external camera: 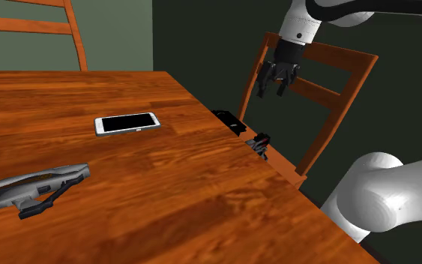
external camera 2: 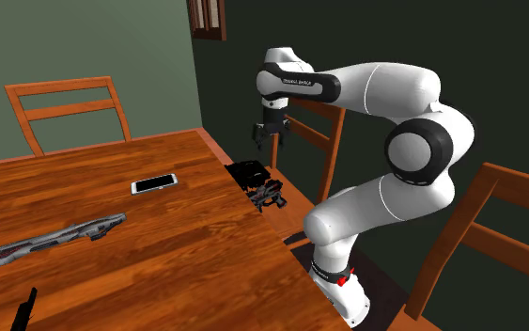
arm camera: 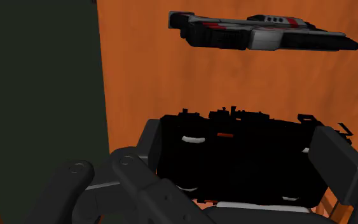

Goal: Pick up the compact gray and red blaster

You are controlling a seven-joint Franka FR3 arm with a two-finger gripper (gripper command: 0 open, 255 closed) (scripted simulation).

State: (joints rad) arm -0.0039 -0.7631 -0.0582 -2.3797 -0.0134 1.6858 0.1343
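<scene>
The compact gray and red blaster (external camera: pixel 260 142) lies on a chair seat just past the table's edge on the shoulder view's right, also seen as a small dark shape (external camera 2: pixel 268 196) and from above (arm camera: pixel 260 32). My gripper (external camera: pixel 276 88) hangs well above the table edge, in front of a chair back, open with nothing held. In the second exterior view the gripper (external camera 2: pixel 267 133) is above and beyond the blaster. In the wrist view the fingers (arm camera: pixel 147 145) stand apart, framing a black boxy object (arm camera: pixel 234 159) far below; the blaster lies past it.
The black boxy object (external camera: pixel 229 120) sits on the chair seat just beyond the blaster. A white-framed phone (external camera: pixel 127 124) lies mid-table. A long gray blaster (external camera: pixel 33 189) rests near the shoulder view's left. Wooden chairs (external camera: pixel 329 90) stand beside the table (external camera: pixel 164 202).
</scene>
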